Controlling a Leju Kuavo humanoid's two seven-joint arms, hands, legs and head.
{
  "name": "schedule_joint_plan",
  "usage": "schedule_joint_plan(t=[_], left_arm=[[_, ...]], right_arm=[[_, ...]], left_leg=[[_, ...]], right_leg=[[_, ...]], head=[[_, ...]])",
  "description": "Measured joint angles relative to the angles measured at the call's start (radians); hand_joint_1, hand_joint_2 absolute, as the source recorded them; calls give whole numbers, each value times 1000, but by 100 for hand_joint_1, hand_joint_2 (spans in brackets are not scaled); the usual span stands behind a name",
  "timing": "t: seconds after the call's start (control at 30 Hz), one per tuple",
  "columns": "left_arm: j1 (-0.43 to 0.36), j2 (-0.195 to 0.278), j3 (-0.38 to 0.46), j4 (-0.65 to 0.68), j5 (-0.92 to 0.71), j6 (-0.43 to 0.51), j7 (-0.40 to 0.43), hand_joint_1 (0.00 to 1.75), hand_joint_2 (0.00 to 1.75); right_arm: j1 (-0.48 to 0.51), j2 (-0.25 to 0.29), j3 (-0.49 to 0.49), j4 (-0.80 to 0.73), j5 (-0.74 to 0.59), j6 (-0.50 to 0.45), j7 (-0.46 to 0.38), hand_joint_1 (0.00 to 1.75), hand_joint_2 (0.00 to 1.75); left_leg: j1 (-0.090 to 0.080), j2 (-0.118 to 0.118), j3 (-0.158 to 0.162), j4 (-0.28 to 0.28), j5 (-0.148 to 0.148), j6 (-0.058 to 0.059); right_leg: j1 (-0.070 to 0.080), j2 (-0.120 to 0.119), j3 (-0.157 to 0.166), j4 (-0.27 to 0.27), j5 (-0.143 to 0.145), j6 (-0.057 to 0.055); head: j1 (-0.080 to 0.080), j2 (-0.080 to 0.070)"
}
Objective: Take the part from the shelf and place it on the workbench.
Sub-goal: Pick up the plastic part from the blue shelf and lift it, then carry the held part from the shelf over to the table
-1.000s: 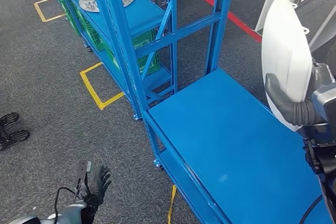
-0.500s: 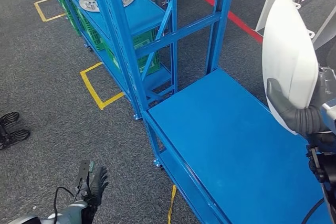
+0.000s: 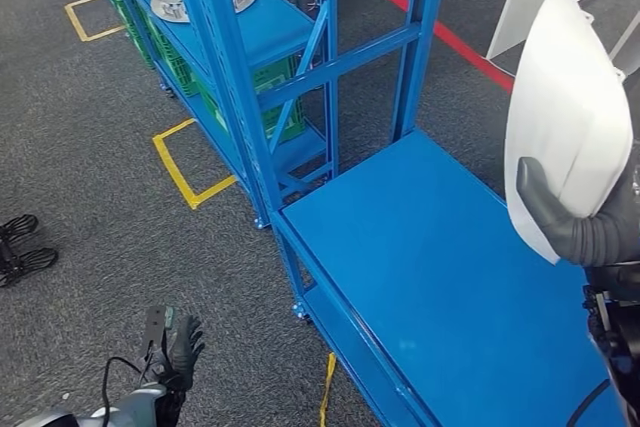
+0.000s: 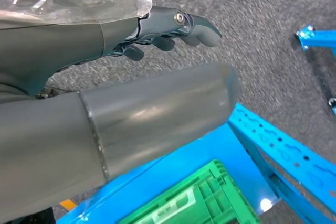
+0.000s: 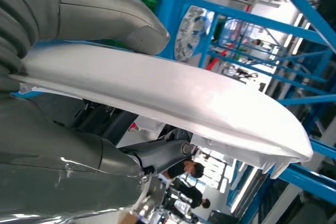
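The blue workbench (image 3: 453,277) takes the middle and lower right of the head view, and its flat top is bare, so I think it waits for the part. Behind it, in the upper left and upper middle of the frame, stands the blue shelf (image 3: 249,57). On its upper level lie some silver round pieces (image 3: 170,2), and a green crate (image 3: 279,97) sits lower down. On the grey carpet there are yellow tape marks (image 3: 185,182), probably to show where to stand.

The white part (image 3: 566,117), a big curved shell, is at the right edge of the frame, in the air above the right end of the workbench and not touching it. The right hand (image 3: 581,227) holds it from below: the thumb presses on one face and the dark fingers (image 5: 158,156) are clamped on the other face, as the right wrist view shows. The part stands almost on its edge, which I judge keeps it firm in this grip. It must come down and lie flatter before release.

The left hand (image 3: 181,352) hangs low at the lower left, over the carpet. Its fingers are loosely apart and hold nothing.
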Motion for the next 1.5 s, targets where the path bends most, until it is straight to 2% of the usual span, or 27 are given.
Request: schedule_joint_plan(t=[0.33, 0.47, 0.63, 0.73, 1.0, 1.5], left_arm=[[1, 1, 0, 0, -30, -45, -13, 0, 0], [-2, 1, 0, 0, -42, -32, -21, 0, 0], [-11, -2, 0, 0, -39, -64, -3, 0, 0], [-17, -4, 0, 0, -39, -70, 8, 0, 0], [-27, -13, 0, 0, -54, -71, 15, 0, 0], [-32, -19, 0, 0, -59, -70, 16, 0, 0]], right_arm=[[41, 0, -22, 1, -4, -3, -73, 175, 175], [79, -1, -25, 3, -22, 1, -161, 175, 175], [105, 3, -23, 44, -94, 47, -298, 175, 175], [105, 13, -19, 81, -111, 81, -340, 175, 175], [81, 49, -12, 173, -148, 131, -367, 175, 175], [75, 71, -7, 227, -144, 133, -381, 175, 175]], left_leg=[[0, 0, 0, 0, 0, 0], [0, 0, 0, 0, 0, 0], [0, 0, 0, 0, 0, 0], [0, 0, 0, 0, 0, 0], [0, 0, 0, 0, 0, 0], [0, 0, 0, 0, 0, 0]], right_leg=[[0, 0, 0, 0, 0, 0], [0, 0, 0, 0, 0, 0], [0, 0, 0, 0, 0, 0], [0, 0, 0, 0, 0, 0], [0, 0, 0, 0, 0, 0], [0, 0, 0, 0, 0, 0]], head=[[0, 0], [0, 0], [0, 0], [0, 0], [0, 0], [0, 0]])
